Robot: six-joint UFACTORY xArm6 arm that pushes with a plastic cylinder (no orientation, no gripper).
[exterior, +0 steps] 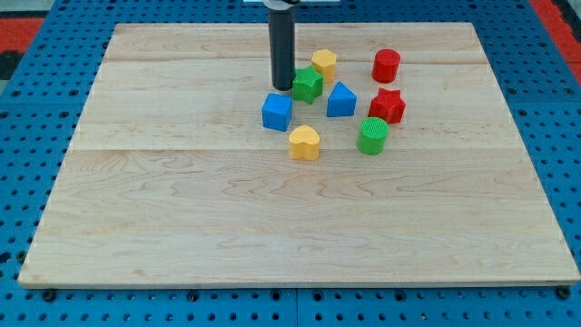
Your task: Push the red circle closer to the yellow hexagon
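Observation:
The red circle (386,65) stands near the view's top, right of centre. The yellow hexagon (324,63) lies to its left, with a gap between them. My tip (281,87) rests on the board just left of the green star (308,84), which sits below and left of the yellow hexagon. The tip is left of the hexagon and far left of the red circle, touching neither.
A blue cube (277,111), a blue house-shaped block (340,100), a red star (387,106), a green circle (372,135) and a yellow heart (304,143) cluster below the task blocks. The wooden board (182,209) lies on a blue pegboard.

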